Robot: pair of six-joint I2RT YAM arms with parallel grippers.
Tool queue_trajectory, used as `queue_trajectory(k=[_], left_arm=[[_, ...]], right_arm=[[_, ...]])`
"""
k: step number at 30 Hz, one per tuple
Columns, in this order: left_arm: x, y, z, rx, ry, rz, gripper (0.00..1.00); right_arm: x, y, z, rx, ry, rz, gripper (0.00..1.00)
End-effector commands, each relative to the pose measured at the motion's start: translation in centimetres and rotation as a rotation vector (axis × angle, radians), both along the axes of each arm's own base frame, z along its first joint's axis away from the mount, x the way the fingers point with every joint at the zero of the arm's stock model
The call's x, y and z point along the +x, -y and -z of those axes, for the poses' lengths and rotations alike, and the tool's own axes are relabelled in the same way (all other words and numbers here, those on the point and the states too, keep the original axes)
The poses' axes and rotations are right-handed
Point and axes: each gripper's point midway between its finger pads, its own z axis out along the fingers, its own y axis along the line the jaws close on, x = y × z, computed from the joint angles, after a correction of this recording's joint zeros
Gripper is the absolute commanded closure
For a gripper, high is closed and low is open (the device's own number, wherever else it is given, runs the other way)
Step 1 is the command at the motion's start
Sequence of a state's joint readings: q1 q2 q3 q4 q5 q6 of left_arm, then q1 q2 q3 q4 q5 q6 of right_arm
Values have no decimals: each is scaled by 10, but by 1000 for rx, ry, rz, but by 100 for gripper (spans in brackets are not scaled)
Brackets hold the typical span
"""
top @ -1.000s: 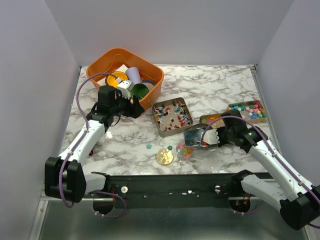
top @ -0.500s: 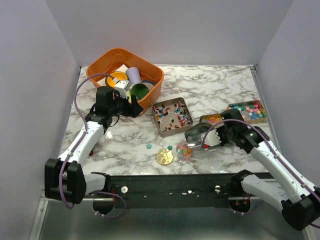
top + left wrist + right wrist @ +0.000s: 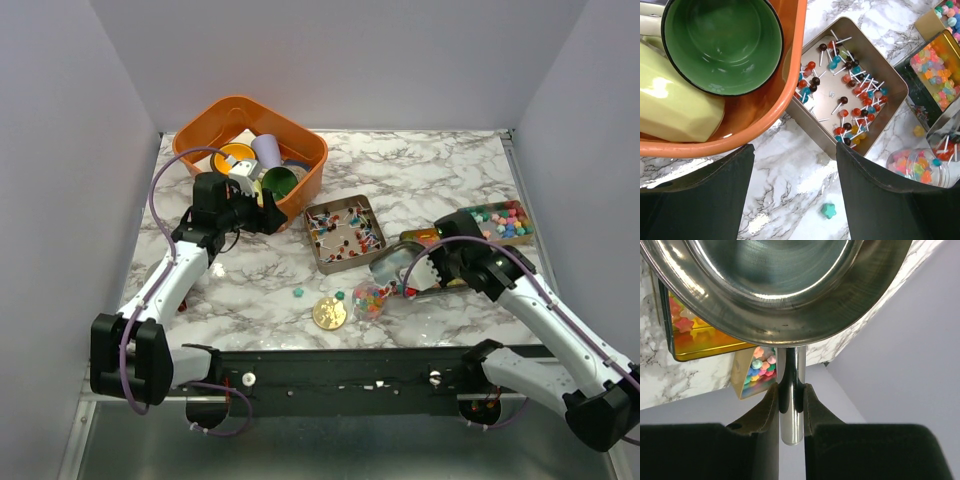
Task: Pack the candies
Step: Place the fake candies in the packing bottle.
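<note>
My right gripper (image 3: pixel 428 272) is shut on the handle (image 3: pixel 790 405) of a steel scoop (image 3: pixel 395 262), held low beside a clear jar of candies (image 3: pixel 368 298) standing upright. A few lollipops show at the scoop's mouth (image 3: pixel 946 144). A grey tin of lollipops (image 3: pixel 345 232) sits mid-table. Gold tins of pastel star candies sit at the right (image 3: pixel 497 220) and behind the scoop (image 3: pixel 420 237). Loose teal star candies (image 3: pixel 298 293) lie near the front. My left gripper (image 3: pixel 268 215) is open and empty over bare marble (image 3: pixel 794 150), beside the orange basket (image 3: pixel 305 190).
The orange basket holds cups, among them a green one (image 3: pixel 722 42) and a pale yellow one (image 3: pixel 675 107). A flat gold disc (image 3: pixel 329 313) lies near the front edge, next to the jar. White walls close in both sides and the back.
My right arm has drawn the scoop a little up and toward the back, its elbow shifting toward the gold tin. The left arm has barely moved.
</note>
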State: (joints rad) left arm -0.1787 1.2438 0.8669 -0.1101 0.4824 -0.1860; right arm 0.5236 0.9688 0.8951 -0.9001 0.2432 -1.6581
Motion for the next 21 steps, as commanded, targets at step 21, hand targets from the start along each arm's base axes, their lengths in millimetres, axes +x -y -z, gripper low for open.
queue_trajectory(k=[21], left_arm=[[20, 3, -16, -28, 62, -2, 22]], right_arm=[[2, 2, -43, 16, 77, 62, 99]])
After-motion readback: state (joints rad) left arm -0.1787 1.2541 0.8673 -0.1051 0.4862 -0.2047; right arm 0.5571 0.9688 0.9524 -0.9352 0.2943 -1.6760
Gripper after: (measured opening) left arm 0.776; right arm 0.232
